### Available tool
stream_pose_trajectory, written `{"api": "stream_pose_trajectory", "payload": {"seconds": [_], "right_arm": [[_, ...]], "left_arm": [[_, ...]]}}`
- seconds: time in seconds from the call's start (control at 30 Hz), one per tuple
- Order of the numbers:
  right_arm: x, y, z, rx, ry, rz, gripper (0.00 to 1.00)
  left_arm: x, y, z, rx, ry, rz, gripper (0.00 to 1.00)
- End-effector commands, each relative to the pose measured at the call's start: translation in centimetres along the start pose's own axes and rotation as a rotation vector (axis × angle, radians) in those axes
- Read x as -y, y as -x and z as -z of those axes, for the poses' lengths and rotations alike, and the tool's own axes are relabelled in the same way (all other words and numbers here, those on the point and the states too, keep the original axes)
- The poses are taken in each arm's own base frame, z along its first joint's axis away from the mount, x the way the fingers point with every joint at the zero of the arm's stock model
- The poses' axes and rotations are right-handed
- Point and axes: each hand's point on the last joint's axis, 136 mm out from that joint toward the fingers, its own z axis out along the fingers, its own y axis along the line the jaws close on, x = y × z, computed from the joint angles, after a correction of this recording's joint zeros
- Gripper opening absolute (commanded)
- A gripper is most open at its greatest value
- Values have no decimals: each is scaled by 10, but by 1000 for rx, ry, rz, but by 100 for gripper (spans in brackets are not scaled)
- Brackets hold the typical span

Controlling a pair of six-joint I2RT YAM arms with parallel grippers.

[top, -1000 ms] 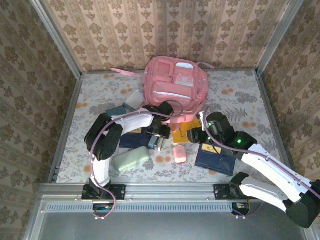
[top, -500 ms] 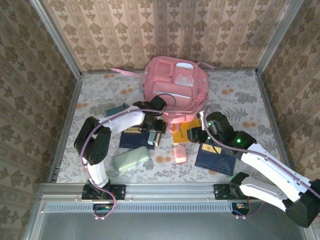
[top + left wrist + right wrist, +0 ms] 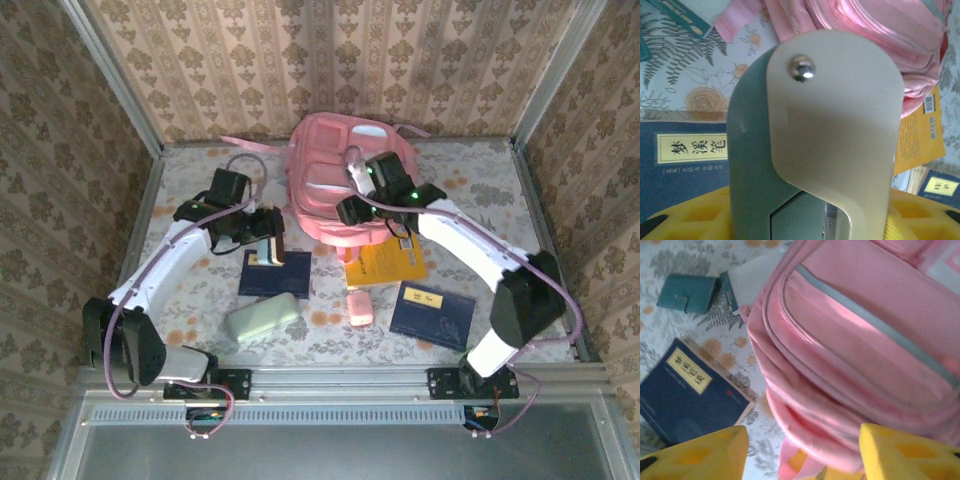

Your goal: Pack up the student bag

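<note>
Top external view is showing the large pink fabric student bag (image 3: 350, 175) lying at the 12 o'clock end of the floral-patterned counter (image 3: 480, 200), with its front pockets facing up. The left pincer (image 3: 263, 238) is hanging at about 8 o'clock from the bag. Its wrist camera is showing a grey-green and cream hinged tool with a shiny rivet (image 3: 815, 130), probably a stapler, sitting between the yellow fingers (image 3: 685, 216). The jaws are standing roughly half apart and clamping that tool.

The right pincer (image 3: 349, 209) is hovering over the bag's 6 o'clock edge. Its jaws are standing moderately wide and holding nothing, and the pocket with the pale stripe is lying under the gap.

The step in hand is probably getting the tool into the bag. Whether a compartment is already gaping cannot be told.

Doing it well is likely calling for the right pincer to be pinching the fabric lip at that 6 o'clock edge and lifting it to hold a mouth open. The left pincer would be bringing the tool in from 8 o'clock, clearing the dark blue hardback book with the yellow title label (image 3: 275, 272) lying at its 6 o'clock. It would be letting go only once the tool is well inside.
</note>
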Motion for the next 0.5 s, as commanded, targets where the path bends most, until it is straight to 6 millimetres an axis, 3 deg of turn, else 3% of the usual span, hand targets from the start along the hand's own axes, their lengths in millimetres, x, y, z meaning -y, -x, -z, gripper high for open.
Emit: {"api": "stream_pose_trajectory", "payload": {"seconds": [0.0,0.07,0.2,0.3,0.47], "right_arm": [[-2,4,-22,-25,44,373,65],[4,12,-33,-21,34,490,68],[22,38,-55,-16,94,441,71],[20,37,-67,-64,236,366,72],[30,19,-84,-199,377,285,70]], "left_arm": [[6,-10,3,-54,-107,15,54],[1,-9,1,-61,-116,32,54],[2,-8,-5,-72,-165,71,53],[6,-5,-6,-78,-187,77,53],[7,-2,-6,-71,-205,79,53]]}}
